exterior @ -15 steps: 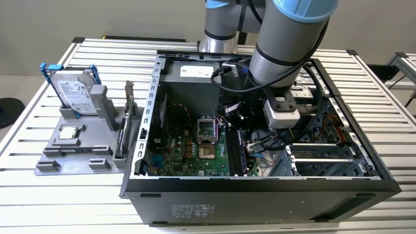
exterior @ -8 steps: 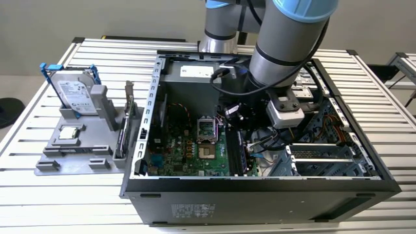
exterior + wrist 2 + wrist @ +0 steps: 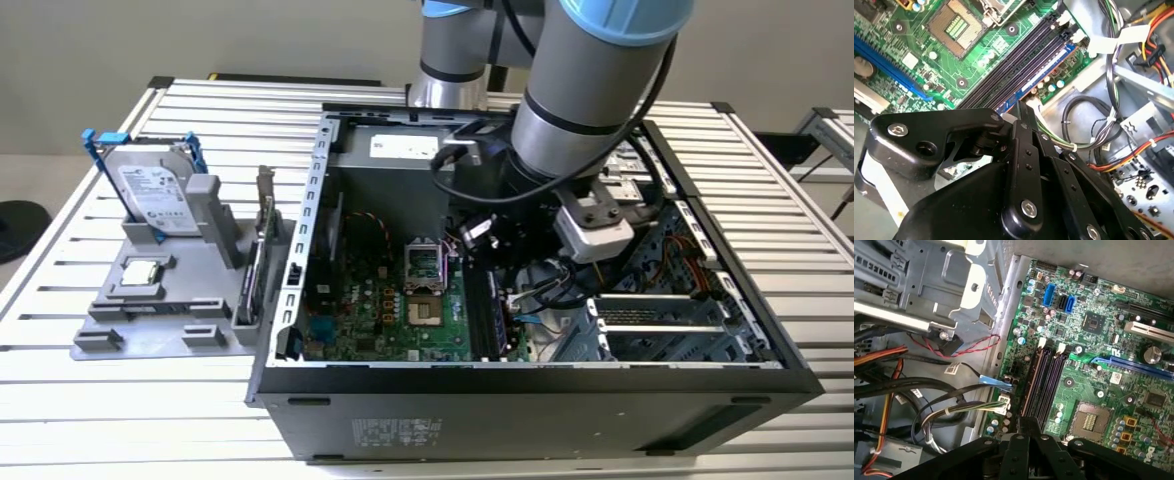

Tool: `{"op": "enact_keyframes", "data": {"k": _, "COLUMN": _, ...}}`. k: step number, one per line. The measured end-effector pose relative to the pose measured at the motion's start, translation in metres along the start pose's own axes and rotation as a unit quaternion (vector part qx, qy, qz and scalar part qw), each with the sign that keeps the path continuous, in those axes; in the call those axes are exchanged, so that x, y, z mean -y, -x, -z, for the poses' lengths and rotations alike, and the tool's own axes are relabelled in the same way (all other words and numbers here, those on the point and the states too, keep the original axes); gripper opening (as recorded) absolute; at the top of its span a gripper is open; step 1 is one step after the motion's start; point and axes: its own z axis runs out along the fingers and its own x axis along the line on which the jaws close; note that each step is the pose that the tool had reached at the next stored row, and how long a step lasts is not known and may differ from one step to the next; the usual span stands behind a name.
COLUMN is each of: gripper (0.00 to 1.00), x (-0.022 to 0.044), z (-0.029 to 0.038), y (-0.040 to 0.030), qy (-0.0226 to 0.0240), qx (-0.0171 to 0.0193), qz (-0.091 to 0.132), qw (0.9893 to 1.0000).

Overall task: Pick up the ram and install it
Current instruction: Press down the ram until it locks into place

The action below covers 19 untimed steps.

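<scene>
In the exterior view the open computer case (image 3: 534, 385) lies on the slatted tabletop (image 3: 134, 420). The arm (image 3: 587, 110) comes in from twelve o'clock and reaches down into it. The gripper (image 3: 491, 245) hangs over the motherboard (image 3: 380, 305), at about three o'clock of the processor socket (image 3: 427, 265). Just below it the ram (image 3: 489, 315) stands on edge as a dark strip in the slot row at the board's three o'clock border. Well apart, at nine o'clock of the case, a grey fixture (image 3: 147, 300) holds a hard drive (image 3: 154, 195) upright.

In the second wrist view the gripper (image 3: 1021, 107) has its black fingers (image 3: 1026, 125) drawn together into a narrow point. That point comes down on one end of the ram (image 3: 1039, 80). The ram shows as a blue-edged strip lying along the outermost of the memory slots (image 3: 1019, 65), on the side nearest the bundled cables (image 3: 1114, 55). The jaws seem clenched on the ram's top edge, though the contact itself is hidden under the fingers. The socket (image 3: 954, 22) lies open beyond the slots.

In the first wrist view the gripper (image 3: 1029, 424) sits at the near end of the parallel slots (image 3: 1046, 385), with the jaws tight together. The socket (image 3: 1094, 420) is just beside the slots, and the cables (image 3: 934, 405) run on their other side
</scene>
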Motion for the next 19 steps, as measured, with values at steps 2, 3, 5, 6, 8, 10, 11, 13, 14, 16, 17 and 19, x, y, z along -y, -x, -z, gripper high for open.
{"op": "enact_keyframes", "data": {"k": 2, "gripper": 0.0, "x": 0.0, "z": 0.0, "y": 0.0001, "qy": 0.0002, "qx": 0.0003, "qz": 0.013, "qw": 0.9999}}
{"op": "enact_keyframes", "data": {"k": 3, "gripper": 0.0, "x": 0.0, "z": 0.0, "y": 0.0001, "qy": 0.0003, "qx": 0.0004, "qz": 0.019, "qw": 0.9998}}
{"op": "enact_keyframes", "data": {"k": 5, "gripper": 0.0, "x": 0.0001, "z": 0.0, "y": 0.0003, "qy": 0.0005, "qx": 0.0006, "qz": 0.031, "qw": 0.9995}}
{"op": "enact_keyframes", "data": {"k": 6, "gripper": 0.0, "x": 0.0001, "z": -0.0001, "y": 0.0004, "qy": 0.0006, "qx": 0.0008, "qz": 0.037, "qw": 0.9993}}
{"op": "enact_keyframes", "data": {"k": 8, "gripper": 0.0, "x": 0.0001, "z": -0.0001, "y": 0.0005, "qy": 0.0008, "qx": 0.001, "qz": 0.049, "qw": 0.9988}}
{"op": "enact_keyframes", "data": {"k": 10, "gripper": 0.0, "x": 0.0002, "z": -0.0001, "y": 0.0006, "qy": 0.001, "qx": 0.0013, "qz": 0.061, "qw": 0.9982}}
{"op": "enact_keyframes", "data": {"k": 11, "gripper": 0.0, "x": 0.0002, "z": -0.0001, "y": 0.0007, "qy": 0.0011, "qx": 0.0014, "qz": 0.067, "qw": 0.9977}}
{"op": "enact_keyframes", "data": {"k": 13, "gripper": 0.0, "x": 0.0002, "z": -0.0001, "y": 0.0007, "qy": 0.0014, "qx": 0.0017, "qz": 0.079, "qw": 0.9969}}
{"op": "enact_keyframes", "data": {"k": 14, "gripper": 0.0, "x": 0.0002, "z": 0.0, "y": 0.0008, "qy": 0.0015, "qx": 0.0018, "qz": 0.085, "qw": 0.9964}}
{"op": "enact_keyframes", "data": {"k": 16, "gripper": 0.0, "x": 0.0002, "z": -0.0001, "y": 0.0008, "qy": 0.0017, "qx": 0.0021, "qz": 0.096, "qw": 0.9954}}
{"op": "enact_keyframes", "data": {"k": 17, "gripper": 0.0, "x": 0.0002, "z": -0.0001, "y": 0.0009, "qy": 0.0018, "qx": 0.0022, "qz": 0.102, "qw": 0.9948}}
{"op": "enact_keyframes", "data": {"k": 19, "gripper": 0.0, "x": 0.0002, "z": -0.0001, "y": 0.001, "qy": 0.002, "qx": 0.0024, "qz": 0.114, "qw": 0.9935}}
